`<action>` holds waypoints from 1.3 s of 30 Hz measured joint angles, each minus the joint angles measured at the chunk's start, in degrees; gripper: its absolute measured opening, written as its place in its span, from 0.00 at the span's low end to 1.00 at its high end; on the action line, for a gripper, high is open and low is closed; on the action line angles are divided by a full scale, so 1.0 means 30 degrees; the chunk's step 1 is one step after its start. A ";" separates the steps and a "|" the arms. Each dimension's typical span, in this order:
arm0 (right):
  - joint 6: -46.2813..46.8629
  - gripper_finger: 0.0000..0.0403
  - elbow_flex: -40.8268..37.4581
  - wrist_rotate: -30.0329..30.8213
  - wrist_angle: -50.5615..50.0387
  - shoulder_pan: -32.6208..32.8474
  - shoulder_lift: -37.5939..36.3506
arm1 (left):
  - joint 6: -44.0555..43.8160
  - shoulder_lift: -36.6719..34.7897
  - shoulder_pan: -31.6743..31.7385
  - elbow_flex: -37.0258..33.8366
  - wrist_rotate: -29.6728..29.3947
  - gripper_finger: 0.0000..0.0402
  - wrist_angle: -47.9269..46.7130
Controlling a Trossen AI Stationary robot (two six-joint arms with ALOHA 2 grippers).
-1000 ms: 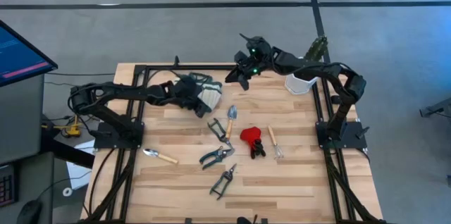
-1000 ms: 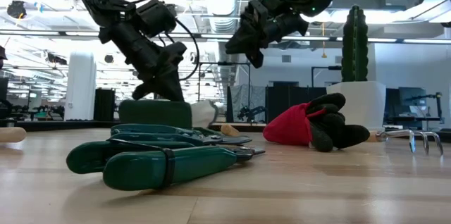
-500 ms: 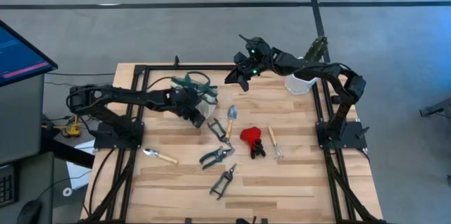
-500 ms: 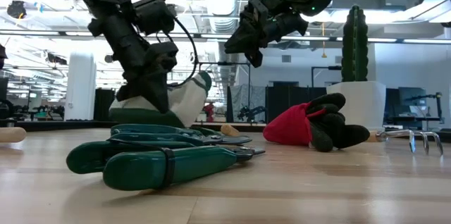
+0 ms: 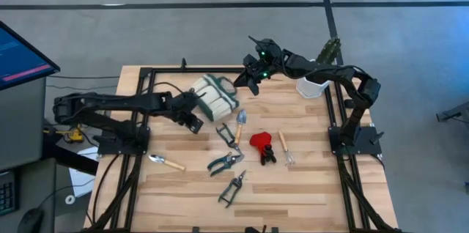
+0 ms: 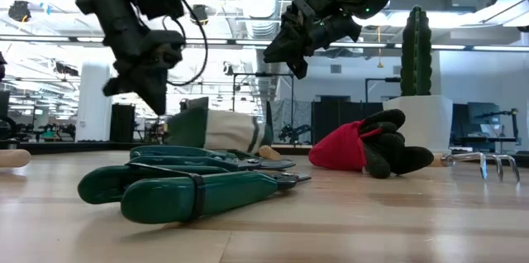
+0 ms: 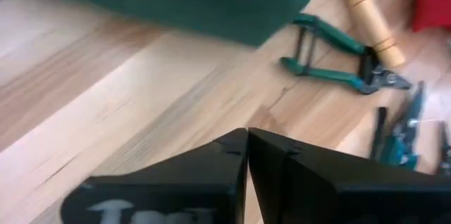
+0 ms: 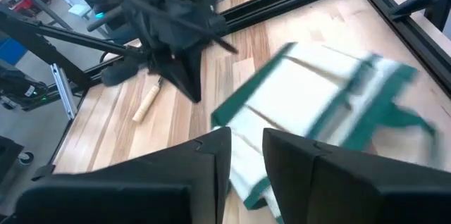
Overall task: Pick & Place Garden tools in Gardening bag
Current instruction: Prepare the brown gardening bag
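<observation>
So the cream fabric gardening bag with green trim (image 5: 215,95) is now dropped sideways on the bench; the left hand (image 5: 192,121) is pulled away, closed and empty, the right hand (image 5: 253,83) half-open, nothing packed yet.

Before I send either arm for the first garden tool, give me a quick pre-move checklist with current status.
1. Gardening bag upright, mouth up: not ok, it lies on its side.
2. Left tool free of the bag: ok, shut, empty, beside it.
3. Right tool empty: ok, it hovers above the bag, slightly parted.
4. Trowel within reach: ok, lying just by the bag.
5. Bag contents: cannot tell.
</observation>
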 joint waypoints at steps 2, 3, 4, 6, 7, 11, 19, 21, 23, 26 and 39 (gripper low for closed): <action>0.0000 0.19 0.0000 0.0013 0.0015 0.0000 0.0000 | -0.0060 -0.0701 0.0005 -0.0015 -0.0526 0.00 -0.1041; 0.0000 0.19 0.0000 0.0027 0.0015 0.0000 0.0000 | -0.0069 -0.1044 0.0007 -0.0015 -0.0739 0.00 -0.1095; 0.0000 0.19 0.0000 0.0029 0.0008 0.0000 0.0000 | -0.0077 -0.1370 0.0007 -0.0015 -0.1041 0.00 -0.1069; 0.0000 0.19 0.0000 0.0032 -0.0096 0.0000 0.0000 | -0.0109 -0.2084 0.0031 -0.0015 -0.1611 0.00 -0.1051; 0.0000 0.19 0.0000 0.0037 -0.0206 0.0000 0.0003 | -0.0196 -0.2350 0.0058 -0.0007 -0.1928 0.00 -0.1002; 0.0064 0.19 -0.0021 -0.0150 -0.1046 0.0000 0.0204 | -0.0512 -0.3103 0.0058 -0.0007 -0.2950 0.00 -0.0915; 0.0065 0.16 -0.0022 -0.2506 -0.3235 -0.0174 0.0189 | -0.0471 -0.3141 0.0065 -0.0007 -0.4421 0.00 -0.0433; 0.0272 0.14 -0.0022 -0.2668 -0.3300 -0.0175 0.0189 | -0.0339 -0.3141 0.0065 -0.0007 -0.4655 0.00 0.0165; 0.0364 0.13 -0.0022 -0.2756 -0.3293 -0.0127 0.0189 | 0.0362 -0.3141 0.0065 -0.0007 -0.4737 0.00 0.1042; 0.0704 0.11 -0.0086 -0.3060 -0.3151 0.0149 0.0189 | 0.1359 -0.3141 0.0065 -0.0007 -0.4726 0.00 0.2698; 0.6996 0.01 -0.3285 0.0894 0.2950 0.2469 0.0171 | 0.5142 -0.5699 -0.1190 -0.0325 -0.3259 0.00 0.4506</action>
